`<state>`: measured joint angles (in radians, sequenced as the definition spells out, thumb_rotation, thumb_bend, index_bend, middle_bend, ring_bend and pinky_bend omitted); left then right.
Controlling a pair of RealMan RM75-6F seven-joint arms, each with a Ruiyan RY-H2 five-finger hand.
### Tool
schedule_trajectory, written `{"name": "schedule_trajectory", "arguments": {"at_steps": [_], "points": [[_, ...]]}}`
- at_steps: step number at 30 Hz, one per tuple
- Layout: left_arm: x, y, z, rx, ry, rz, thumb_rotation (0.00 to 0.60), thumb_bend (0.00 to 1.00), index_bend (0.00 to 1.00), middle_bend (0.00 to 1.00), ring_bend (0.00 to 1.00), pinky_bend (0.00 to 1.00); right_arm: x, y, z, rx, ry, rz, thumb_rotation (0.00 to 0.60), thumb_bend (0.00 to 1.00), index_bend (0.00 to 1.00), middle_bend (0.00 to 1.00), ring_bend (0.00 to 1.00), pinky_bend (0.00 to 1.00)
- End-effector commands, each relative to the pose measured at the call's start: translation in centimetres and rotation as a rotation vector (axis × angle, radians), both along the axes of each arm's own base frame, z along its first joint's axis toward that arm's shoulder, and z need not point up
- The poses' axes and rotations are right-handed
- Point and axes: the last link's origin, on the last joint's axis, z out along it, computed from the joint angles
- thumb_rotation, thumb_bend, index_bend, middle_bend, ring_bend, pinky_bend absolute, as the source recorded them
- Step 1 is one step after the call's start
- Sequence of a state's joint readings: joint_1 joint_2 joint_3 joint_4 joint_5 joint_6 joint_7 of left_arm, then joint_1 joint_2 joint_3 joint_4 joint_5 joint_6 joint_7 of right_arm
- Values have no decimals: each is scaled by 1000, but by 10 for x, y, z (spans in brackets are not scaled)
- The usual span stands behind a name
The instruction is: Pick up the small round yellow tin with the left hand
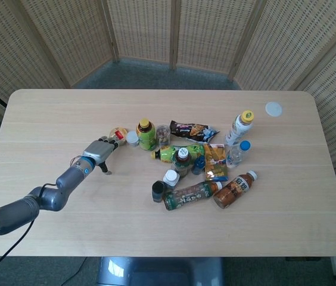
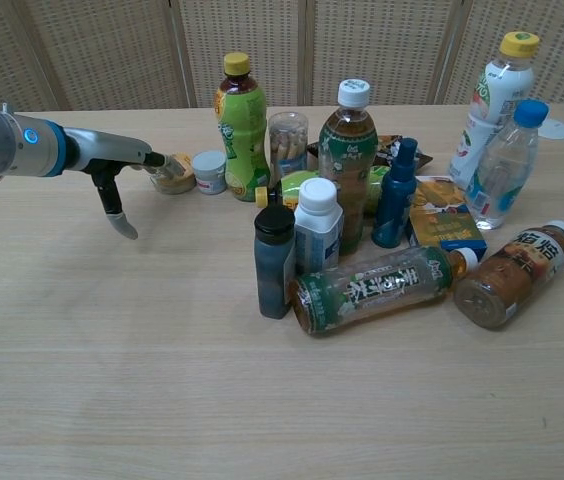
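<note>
Here the left hand [image 1: 99, 151] lies flat above the table [image 1: 49, 113], fingers stretched forward and held apart from the thumb, holding nothing. From the head view, its fingertips [image 1: 109, 141] reach the near edge of the small round yellow tin [image 1: 118, 135], which sits just ahead of the hand; whether they touch it or only overlap it cannot be told from above. The chest view adds what the head view hides: the thumb [image 2: 120, 219] hangs straight down below the palm, well clear of the tin [image 2: 175, 172], and the fingers [image 2: 152, 160] come in level over the tin's near side, covering part of its lid. A small white-capped jar [image 2: 209, 171] stands just beyond the tin, away from the hand, and a green bottle with a yellow cap [image 2: 241, 128] stands upright past that. Further off on the same side lies the crowded cluster of bottles, some upright, some lying down, such as the brown tea bottle [image 1: 235, 189]. Both views show a white disc [image 1: 273, 109] far off at the table's far corner. The right hand appears in neither view.
</note>
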<state>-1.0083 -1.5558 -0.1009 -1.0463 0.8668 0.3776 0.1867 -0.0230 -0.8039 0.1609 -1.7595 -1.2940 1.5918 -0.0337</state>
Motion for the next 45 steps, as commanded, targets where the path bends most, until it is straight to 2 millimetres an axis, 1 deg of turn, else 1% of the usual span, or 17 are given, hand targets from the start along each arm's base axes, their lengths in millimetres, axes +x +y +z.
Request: {"name": "schedule_trajectory", "arguments": {"at_steps": [1, 4, 6, 8, 11, 15, 19, 24, 28, 33, 36, 40, 43, 45], "points": [[-7, -14, 13, -32, 8, 3, 600, 112, 0, 0, 0, 0, 1, -1, 0, 2, 0, 5, 515, 17, 0, 0, 0, 0], [-9, -23, 24, -33, -11, 4, 600, 112, 0, 0, 0, 0, 1, -2, -1, 7, 0, 8, 515, 17, 0, 0, 0, 0], [-9, -25, 31, -14, -16, -10, 600, 113, 0, 0, 0, 0, 2, -3, -2, 12, -2, 10, 514, 17, 0, 0, 0, 0], [-9, -22, 36, 17, -23, -20, 600, 113, 0, 0, 0, 0, 2, -5, -4, 17, -3, 12, 513, 17, 0, 0, 0, 0], [-8, -13, 36, 49, -45, -9, 600, 113, 0, 0, 0, 0, 2, -6, -6, 21, -5, 13, 513, 16, 0, 0, 0, 0], [-5, -1, 28, 62, -56, 5, 600, 113, 0, 0, 0, 0, 1, -5, -5, 16, -1, 3, 515, 17, 0, 0, 0, 0], [-2, 6, 11, 46, -52, 20, 600, 113, 0, 0, 0, 0, 1, -3, -4, 11, 5, -5, 514, 17, 0, 0, 0, 0], [0, 10, -5, 25, -37, 28, 600, 112, 0, 0, 0, 0, 1, 1, -1, 4, 11, -13, 515, 17, 0, 0, 0, 0], [-2, 8, -7, 3, -26, 32, 600, 113, 0, 0, 0, 0, 2, 4, 1, -5, 15, -18, 513, 17, 0, 0, 0, 0], [-8, -6, 3, -36, -11, 15, 600, 112, 0, 0, 0, 0, 3, 3, -1, 3, 9, -12, 515, 18, 0, 0, 0, 0], [-13, -20, 12, -68, -2, 5, 600, 112, 0, 0, 0, 0, 4, 0, -4, 11, 5, -4, 513, 16, 0, 0, 0, 0], [-18, -44, 27, -125, -14, 21, 600, 112, 0, 0, 0, 0, 6, -3, -6, 15, 4, 8, 513, 18, 0, 0, 0, 0], [-19, -62, 39, -167, -25, 39, 600, 114, 0, 0, 0, 0, 7, -4, -6, 17, 4, 13, 515, 17, 0, 0, 0, 0], [-19, -70, 46, -174, -49, 52, 600, 113, 0, 0, 0, 0, 7, -5, -6, 18, 4, 14, 512, 18, 0, 0, 0, 0]]}}
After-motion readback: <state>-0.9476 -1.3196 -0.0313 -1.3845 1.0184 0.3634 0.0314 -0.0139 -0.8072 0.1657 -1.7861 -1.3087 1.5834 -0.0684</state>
